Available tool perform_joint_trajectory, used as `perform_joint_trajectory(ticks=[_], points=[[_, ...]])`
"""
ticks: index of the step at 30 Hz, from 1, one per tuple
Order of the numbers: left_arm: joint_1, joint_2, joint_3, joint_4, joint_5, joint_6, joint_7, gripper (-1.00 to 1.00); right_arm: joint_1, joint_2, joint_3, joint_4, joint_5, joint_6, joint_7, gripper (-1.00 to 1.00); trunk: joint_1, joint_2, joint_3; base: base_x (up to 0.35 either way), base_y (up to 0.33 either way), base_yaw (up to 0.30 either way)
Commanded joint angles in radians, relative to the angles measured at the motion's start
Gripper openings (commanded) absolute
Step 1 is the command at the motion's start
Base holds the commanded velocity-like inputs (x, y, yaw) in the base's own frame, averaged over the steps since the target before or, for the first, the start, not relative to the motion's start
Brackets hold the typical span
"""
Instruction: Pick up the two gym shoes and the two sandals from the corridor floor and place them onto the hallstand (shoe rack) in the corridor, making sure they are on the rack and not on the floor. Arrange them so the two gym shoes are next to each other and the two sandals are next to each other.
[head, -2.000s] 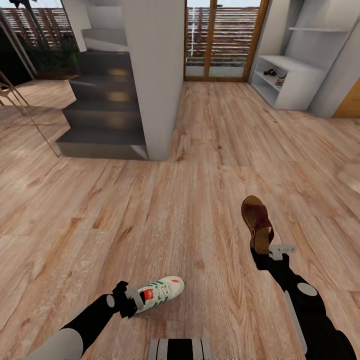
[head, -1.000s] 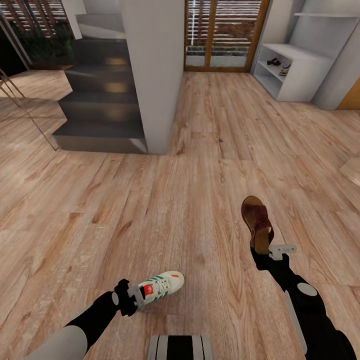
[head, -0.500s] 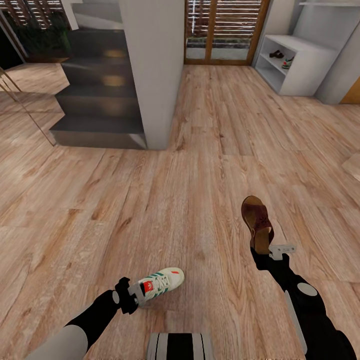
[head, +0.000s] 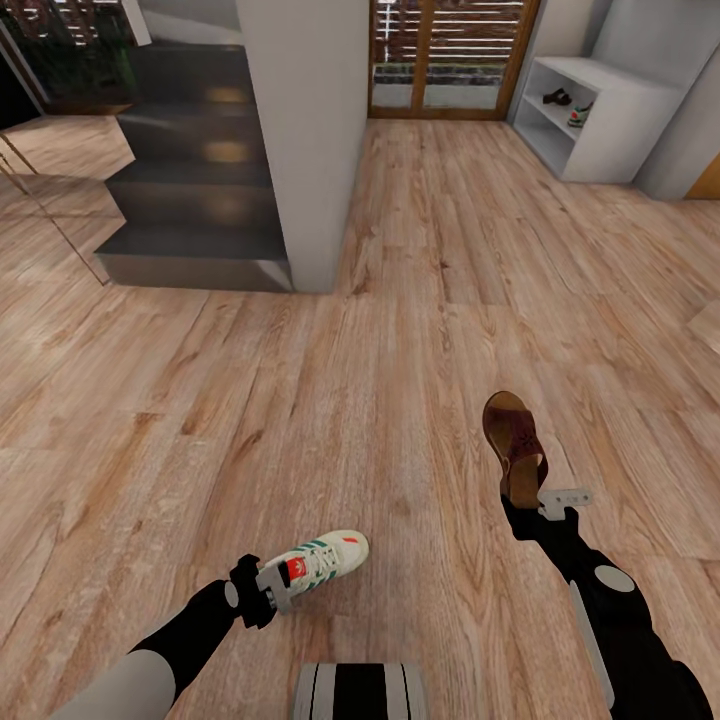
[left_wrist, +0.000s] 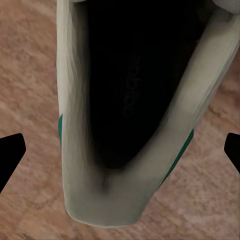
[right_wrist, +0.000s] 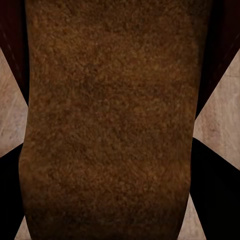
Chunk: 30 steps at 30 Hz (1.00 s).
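Observation:
My left gripper (head: 276, 588) is open around the heel of a white gym shoe (head: 322, 563) with green stripes, standing on the corridor floor (head: 400, 300). In the left wrist view the gym shoe (left_wrist: 130, 100) shows its dark opening between the black fingertips (left_wrist: 11, 155). My right gripper (head: 527, 498) is shut on a dark brown sandal (head: 513, 440), toe pointing away from me. The sandal (right_wrist: 110, 120) spans the right wrist view. The pale hallstand (head: 610, 140) stands far off at the upper right, with another sandal (head: 557, 97) and gym shoe (head: 578, 114) on a shelf.
A dark grey staircase (head: 190, 180) and a pale pillar (head: 305, 140) stand ahead on the left. A wood-framed glass door (head: 440, 55) closes the far end. Open plank floor runs between the pillar and the hallstand.
The whole view has shifted: staircase, pillar and hallstand now sit higher in the picture, and the hallstand looks slightly larger. My right gripper keeps the same hold on the sandal.

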Motion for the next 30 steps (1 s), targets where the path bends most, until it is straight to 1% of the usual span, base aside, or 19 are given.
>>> perform_joint_trajectory(ticks=[1,27,30], points=[[0.0,0.001,-0.004,-0.003,-0.005,0.005,-0.005,1.0,0.0,0.0,-0.002,-0.002,0.01,0.004,0.008,-1.0,0.0,0.0,-0.001,0.0,0.0,0.0],[0.007,0.005,-0.004,-0.003,-0.004,0.005,-0.003,1.0,0.0,0.0,-0.002,0.0,0.01,0.004,0.008,-1.0,0.0,0.0,-0.001,0.007,0.0,0.0],[0.006,0.005,-0.004,-0.003,-0.004,0.005,-0.002,1.0,0.0,0.0,-0.002,0.0,0.01,0.004,0.008,-1.0,0.001,-0.001,-0.012,0.0,0.0,0.0]])
